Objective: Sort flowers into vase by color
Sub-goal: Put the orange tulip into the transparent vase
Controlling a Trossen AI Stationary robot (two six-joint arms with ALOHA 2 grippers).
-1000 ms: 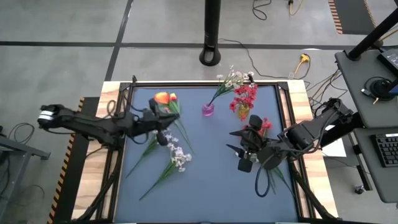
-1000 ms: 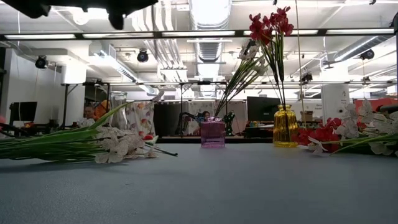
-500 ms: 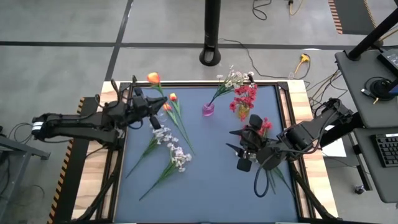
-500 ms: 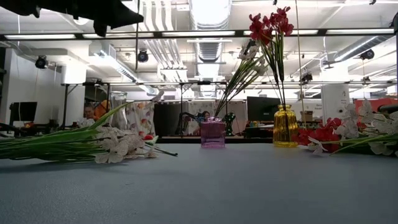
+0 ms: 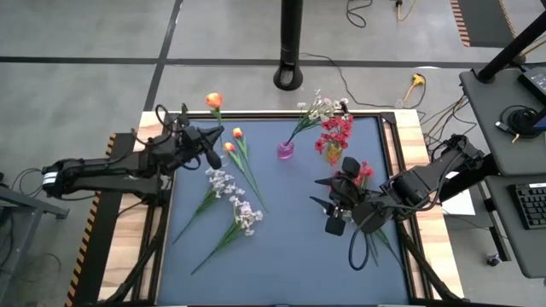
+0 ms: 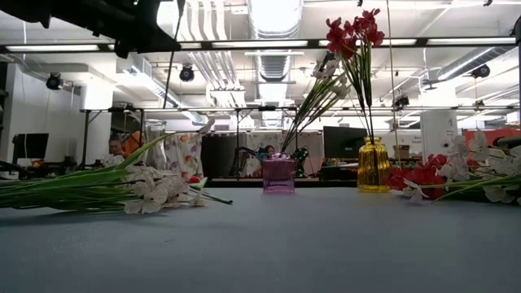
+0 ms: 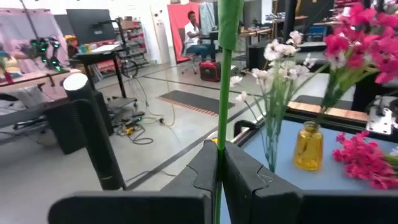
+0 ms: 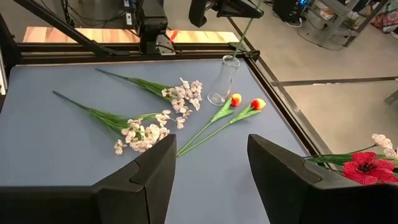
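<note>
A: Orange tulip [image 5: 213, 101] now sits upper left of the high view, over the worktop [image 5: 290, 247] edge; a second ago it was further right.
B: Left pincer [image 5: 207, 145]?
A: Clamped on its stem, above the clear vase [image 8: 226, 81]. Drop-in looks next.
B: Right pincer [image 5: 334, 207]?
A: Half open, empty, parked centre-right beside red blossoms [image 5: 360, 173].

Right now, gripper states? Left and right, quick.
Left gripper: shut on an orange tulip stem, held up over the table's far left corner.
Right gripper: open, holding nothing, hovering over the table's right side.
</note>
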